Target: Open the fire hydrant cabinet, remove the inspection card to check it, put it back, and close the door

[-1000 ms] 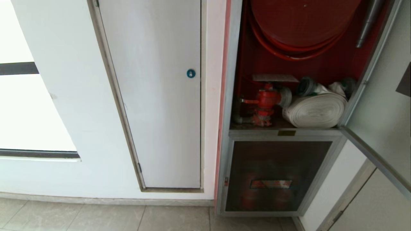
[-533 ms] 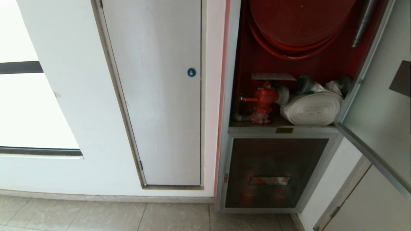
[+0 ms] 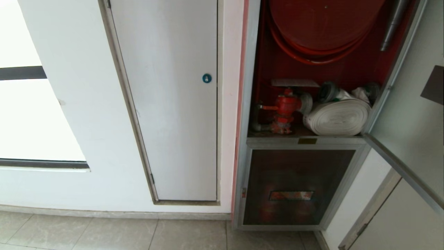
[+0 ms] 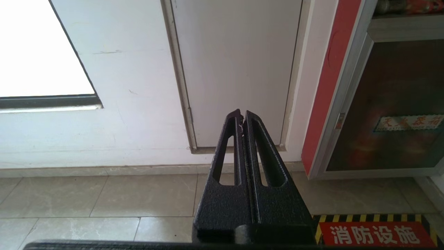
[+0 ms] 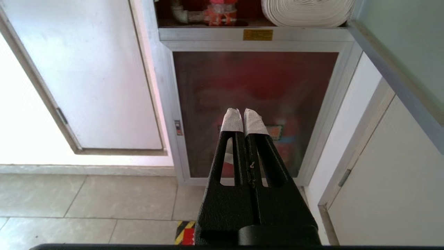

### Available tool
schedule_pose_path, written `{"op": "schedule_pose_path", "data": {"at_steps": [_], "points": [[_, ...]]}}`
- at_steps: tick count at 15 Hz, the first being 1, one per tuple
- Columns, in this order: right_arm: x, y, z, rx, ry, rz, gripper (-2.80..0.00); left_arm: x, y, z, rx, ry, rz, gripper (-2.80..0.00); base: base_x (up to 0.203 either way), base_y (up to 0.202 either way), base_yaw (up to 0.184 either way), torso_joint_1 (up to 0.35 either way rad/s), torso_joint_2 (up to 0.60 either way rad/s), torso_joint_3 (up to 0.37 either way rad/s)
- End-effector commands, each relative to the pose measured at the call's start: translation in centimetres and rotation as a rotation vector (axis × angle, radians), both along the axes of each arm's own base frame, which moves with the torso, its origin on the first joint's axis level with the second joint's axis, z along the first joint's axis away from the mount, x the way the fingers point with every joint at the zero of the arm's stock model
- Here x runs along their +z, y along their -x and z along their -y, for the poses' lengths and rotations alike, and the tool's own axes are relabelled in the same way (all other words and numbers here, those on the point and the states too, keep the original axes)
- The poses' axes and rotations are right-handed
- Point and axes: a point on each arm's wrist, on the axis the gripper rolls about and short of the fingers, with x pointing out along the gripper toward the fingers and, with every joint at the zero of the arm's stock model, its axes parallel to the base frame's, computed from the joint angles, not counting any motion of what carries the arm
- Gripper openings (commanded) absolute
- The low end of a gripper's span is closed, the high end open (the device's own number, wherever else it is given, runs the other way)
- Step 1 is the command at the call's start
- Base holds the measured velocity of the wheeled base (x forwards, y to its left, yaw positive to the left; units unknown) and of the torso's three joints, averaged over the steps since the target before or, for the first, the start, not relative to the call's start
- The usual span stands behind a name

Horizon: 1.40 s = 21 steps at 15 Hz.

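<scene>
Head view shows the card (image 3: 295,83) lying flat on the valve (image 3: 285,107) inside the open cabinet (image 3: 250,69), well above and beyond both empty, closed claws, right (image 5: 244,111) and left (image 4: 242,113); thin, light and bendable, it seems best pinched at its near edge.

Cabinet (image 3: 250,104) interior red; hose (image 3: 338,118) white; floor strip (image 4: 376,232) yellow-blk striped.

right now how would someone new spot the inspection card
Find the open fire hydrant cabinet with its red interior. Below the red hose reel, the inspection card lies flat atop the red valve, left of the rolled white hose: the only thin pale sheet there.
</scene>
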Motion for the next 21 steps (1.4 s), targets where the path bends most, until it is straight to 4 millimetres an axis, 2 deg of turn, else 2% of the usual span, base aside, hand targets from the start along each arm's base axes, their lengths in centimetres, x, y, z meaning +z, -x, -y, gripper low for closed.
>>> {"op": "schedule_pose_path", "data": {"at_steps": [1, 2, 6, 8, 10, 13, 16, 21], "points": [[0.0, 0.0, 0.0, -0.004, 0.001, 0.001, -2.8, -0.3, -0.1, 0.0, 0.001, 0.0, -0.013, -2.8, 0.0, 0.0, 0.0, 0.0, 0.0, 0.0], [0.4, 0.1, 0.0, -0.004, 0.002, 0.013, -2.8, -0.3, -0.1, 0.0, 0.001, 0.0, -0.013, -2.8, 0.0, 0.0, 0.0, 0.0, 0.0, 0.0], [4.2, 1.0, 0.0, -0.006, 0.001, 0.07, -2.8, -0.3, -0.1, 0.0, 0.001, 0.0, -0.013, -2.8, 0.0, 0.0, 0.0, 0.0, 0.0, 0.0], [6.2, 0.6, 0.1, -0.026, 0.001, 0.044, -2.8, -0.3, -0.1, 0.0, 0.0, 0.0, -0.013, -2.8, 0.0, 0.0, 0.0, 0.0, 0.0, 0.0], [9.1, -0.5, 0.2, -0.094, 0.0, 0.016, -2.8, -0.3, -0.1, 0.0, 0.001, 0.0, -0.013, -2.8, 0.0, 0.0, 0.0, 0.0, 0.0, 0.0], [13.1, -3.4, 0.6, -0.276, 0.001, -0.008, -2.8, -0.3, -0.1, 0.0, 0.001, 0.0, -0.013, -2.8, 0.0, 0.0, 0.0, 0.0, 0.0, 0.0], [16.4, -6.1, 1.2, -0.557, -0.006, 0.028, -2.8, -0.3, -0.1, 0.0, -0.001, 0.0, -0.013, -2.8, 0.0, 0.0, 0.0, 0.0, 0.0, 0.0], [18.3, -6.2, 1.7, -0.834, -0.004, 0.061, -2.8, -0.3, -0.1, 0.0, 0.001, 0.0, -0.013, -2.8, 0.0, 0.0, 0.0, 0.0, 0.0, 0.0]]}}
